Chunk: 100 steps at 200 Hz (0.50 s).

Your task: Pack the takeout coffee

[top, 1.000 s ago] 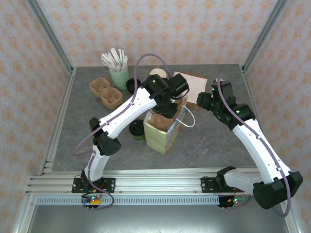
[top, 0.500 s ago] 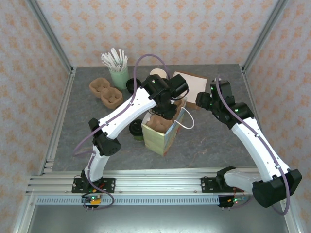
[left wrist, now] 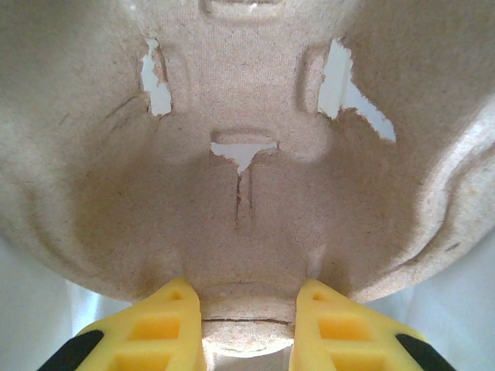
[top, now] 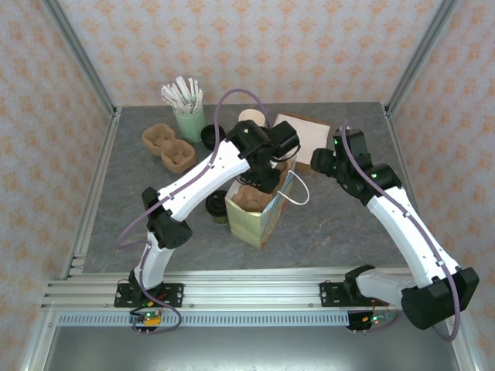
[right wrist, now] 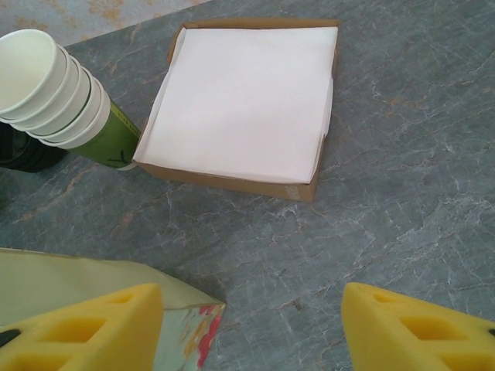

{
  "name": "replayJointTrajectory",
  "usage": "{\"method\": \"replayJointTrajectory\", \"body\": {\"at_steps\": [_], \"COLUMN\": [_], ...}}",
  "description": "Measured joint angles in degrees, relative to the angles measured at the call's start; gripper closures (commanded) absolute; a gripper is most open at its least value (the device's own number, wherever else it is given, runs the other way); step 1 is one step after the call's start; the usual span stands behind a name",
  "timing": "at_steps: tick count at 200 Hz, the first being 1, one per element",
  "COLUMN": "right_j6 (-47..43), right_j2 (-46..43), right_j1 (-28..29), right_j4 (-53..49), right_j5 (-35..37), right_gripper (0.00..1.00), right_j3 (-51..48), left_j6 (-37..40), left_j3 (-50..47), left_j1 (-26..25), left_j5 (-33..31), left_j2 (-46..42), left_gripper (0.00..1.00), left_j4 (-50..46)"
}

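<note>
The takeout coffee (top: pixel 217 206), a small cup with a black lid and a green band, stands on the table just left of the pale green paper bag (top: pixel 259 220). My left gripper (top: pixel 267 171) (left wrist: pixel 247 328) hangs over the bag's open top, shut on the middle tab of a brown pulp cup carrier (left wrist: pixel 247 154) that sits in the bag's mouth (top: pixel 249 195). My right gripper (top: pixel 322 161) (right wrist: pixel 251 313) hovers open to the right of the bag, above bare table. The bag's flowered corner (right wrist: pixel 186 340) lies beside its left finger.
A cardboard box of white napkins (top: pixel 305 133) (right wrist: pixel 244 93) lies at the back right. A stack of cream cups (top: pixel 251 117) (right wrist: pixel 54 93) lies beside it. A mint tumbler of white sticks (top: pixel 188 116), spare pulp carriers (top: pixel 168 145) and black lids (top: pixel 209 137) stand at the back left.
The left gripper has shifted the carrier and the bag a little to the left. The right gripper has drifted slightly left and back.
</note>
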Motion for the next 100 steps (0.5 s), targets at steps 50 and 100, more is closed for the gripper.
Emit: {"method": "replayJointTrajectory", "body": {"at_steps": [50,100], "right_j6": [0.0,0.0], "right_j2": [0.02,0.02], "right_j1": [-0.02,0.0], "right_j4": [0.02,0.28], "right_j5": [-0.15,-0.2], "right_gripper": [0.37,0.37], "right_j3": [-0.02,-0.07], "left_j6": [-0.28,-1.4], "left_j3": [3.1,3.23], "left_j1": [0.0,-0.07], "left_j5": [0.02,1.16], "left_j2": [0.0,-0.96], "left_gripper": [0.78,0.78], "left_j4": [-0.61,-0.79]}}
